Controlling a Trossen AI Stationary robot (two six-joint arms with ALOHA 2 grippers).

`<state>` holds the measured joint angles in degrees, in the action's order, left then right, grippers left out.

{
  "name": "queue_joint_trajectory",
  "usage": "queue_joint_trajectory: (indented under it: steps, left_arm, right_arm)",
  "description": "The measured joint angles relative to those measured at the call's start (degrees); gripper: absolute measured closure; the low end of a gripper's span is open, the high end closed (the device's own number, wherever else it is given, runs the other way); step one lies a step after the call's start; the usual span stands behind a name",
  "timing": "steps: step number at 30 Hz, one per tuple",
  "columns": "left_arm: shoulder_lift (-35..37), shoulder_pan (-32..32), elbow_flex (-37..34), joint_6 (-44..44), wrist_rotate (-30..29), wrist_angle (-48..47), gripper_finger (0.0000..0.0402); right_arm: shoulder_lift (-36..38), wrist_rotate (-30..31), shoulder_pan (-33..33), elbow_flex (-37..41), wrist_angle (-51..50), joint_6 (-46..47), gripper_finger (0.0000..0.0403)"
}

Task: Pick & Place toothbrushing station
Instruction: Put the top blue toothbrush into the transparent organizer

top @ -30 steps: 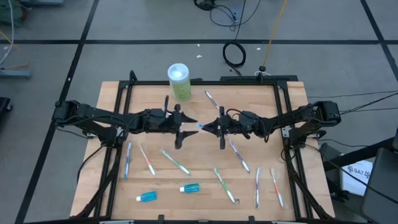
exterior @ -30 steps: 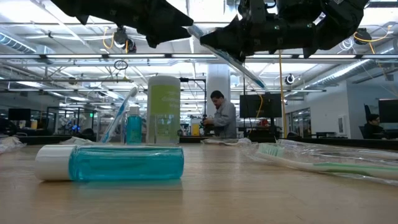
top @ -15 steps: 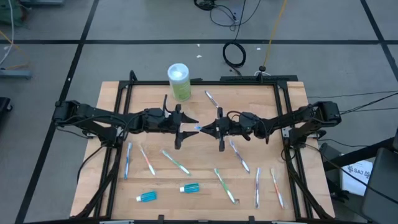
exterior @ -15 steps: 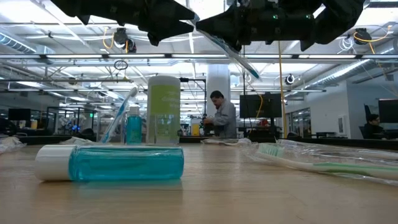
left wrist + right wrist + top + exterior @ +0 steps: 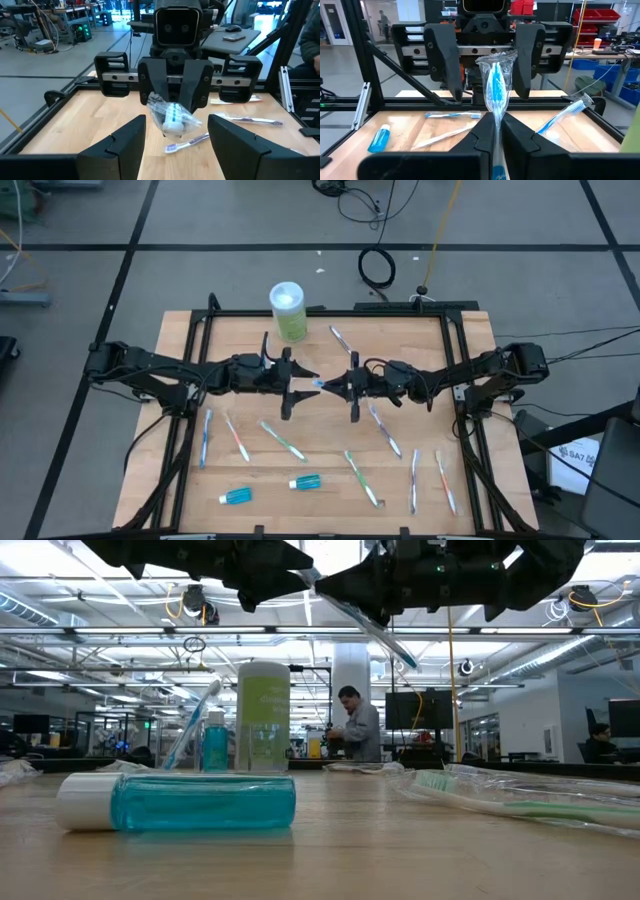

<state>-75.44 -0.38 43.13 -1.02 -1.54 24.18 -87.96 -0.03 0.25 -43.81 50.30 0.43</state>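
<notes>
- High view: at frame centre, above the pale wooden bench (image 5: pixel 180 340), the right pincer (image 5: pixel 335 387) pinches a wrapped toothbrush (image 5: pixel 319 384) by its handle, the blue head pointing at the left pincer (image 5: pixel 302 383), whose fingers are spread just beside it. A pale green cup (image 5: pixel 288 311) stands at upper centre; more toothbrushes (image 5: pixel 282 440) and two small blue bottles lie scattered across the lower half.
- Low view: a translucent blue bottle with white cap (image 5: pixel 175 802) fills the lower left, smooth and rounded, likely to roll. The held brush (image 5: pixel 365 625) slants down from the dark arms at top centre.
- Left wrist view: the brush head arrives end-on in crinkled clear film (image 5: pixel 171 117), centre frame, between open fingers (image 5: pixel 125 142).
- Right wrist view: pressed fingers (image 5: pixel 482 137) clamp the thin stem; the blue-bristled head (image 5: pixel 495 82) stands upright in glossy wrap. Light, stiff, probably slippery in film; best gripped on the handle, clear of the loose wrapper.
</notes>
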Motion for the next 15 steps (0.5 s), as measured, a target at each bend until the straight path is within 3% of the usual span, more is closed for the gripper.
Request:
queue_joint_trajectory:
  steps: [10, 15]
  left_arm:
    - [0.0, 0.0, 0.0, -0.9, 0.07, 0.0, 0.0187]
    - [0.0, 0.0, 0.0, -1.5, 0.09, 0.02, 0.0233]
  right_arm:
    - [0.0, 0.0, -0.02, 0.0, 0.01, 0.35, 0.0385]
    - [0.0, 0.0, -0.02, 0.0, 0.01, 0.36, 0.0385]
